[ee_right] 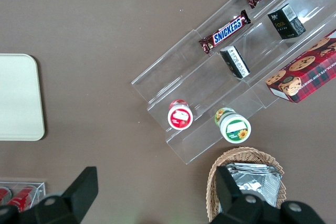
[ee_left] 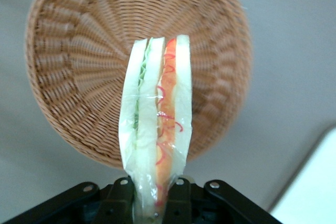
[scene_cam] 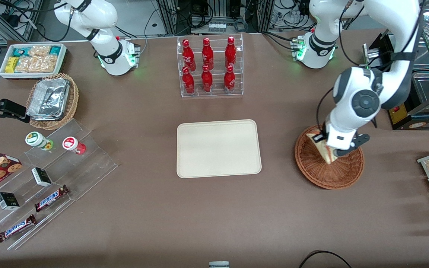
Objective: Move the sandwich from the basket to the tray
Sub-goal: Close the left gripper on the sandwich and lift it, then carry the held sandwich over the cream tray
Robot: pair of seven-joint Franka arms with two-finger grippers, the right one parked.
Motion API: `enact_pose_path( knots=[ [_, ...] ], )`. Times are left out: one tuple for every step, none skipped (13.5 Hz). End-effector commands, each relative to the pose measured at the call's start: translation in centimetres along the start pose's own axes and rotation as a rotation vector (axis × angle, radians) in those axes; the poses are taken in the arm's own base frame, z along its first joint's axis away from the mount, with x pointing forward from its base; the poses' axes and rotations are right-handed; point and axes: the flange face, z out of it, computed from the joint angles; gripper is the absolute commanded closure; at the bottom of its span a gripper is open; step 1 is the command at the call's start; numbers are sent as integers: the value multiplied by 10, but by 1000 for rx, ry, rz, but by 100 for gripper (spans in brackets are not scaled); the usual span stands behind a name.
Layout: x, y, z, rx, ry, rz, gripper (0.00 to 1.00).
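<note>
Brown tabletop noted as the carrying surface.

Flat rectangular cream-beige tray with rounded corners and a low rim: lies near the middle of the tabletop, nothing on it. It is well apart from the basket, toward the parked arm's end relative to it.

Round shallow reddish-brown woven wicker basket: lies toward the working arm's end of the tabletop. In the wrist view the weave shows below the sandwich with nothing else seen in it.

White left-arm gripper: held over the basket, jaws closed on one corner of the sandwich; in the wrist view the black jaw housing pinches the wedge's narrow end.

Small triangular wedge sandwich in clear wrap, pale bread with green and red filling: gripped at one end, hanging free from the jaws above the basket. It appears to be lifted clear of the weave, though contact at the tip cannot be ruled out.

Judgement: the step in hand is the carry to the tray. The grip is on a soft corner only, so the wedge may swing or slip in its wrap. A lift clear of the basket rim is advised first, then a slow level traverse, then a low descent over the tray's middle before the jaws are opened.
</note>
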Motion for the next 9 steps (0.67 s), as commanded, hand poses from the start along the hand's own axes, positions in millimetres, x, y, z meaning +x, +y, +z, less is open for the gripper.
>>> enact_pose_path(
  knots=[
    [-26,49,-6,-17,-33,69,100],
    [-39,68,-5,-18,-33,99,100],
    [-52,88,-4,-19,-31,134,100],
    [-65,106,-4,-22,-29,166,100],
    [-79,123,-5,-24,-24,203,100],
    [-92,141,-5,-29,-21,234,100],
    [-106,160,-3,-34,-22,265,100],
    [-117,176,-2,-39,-21,275,100],
    [-129,193,2,-40,-23,281,100]
  ],
)
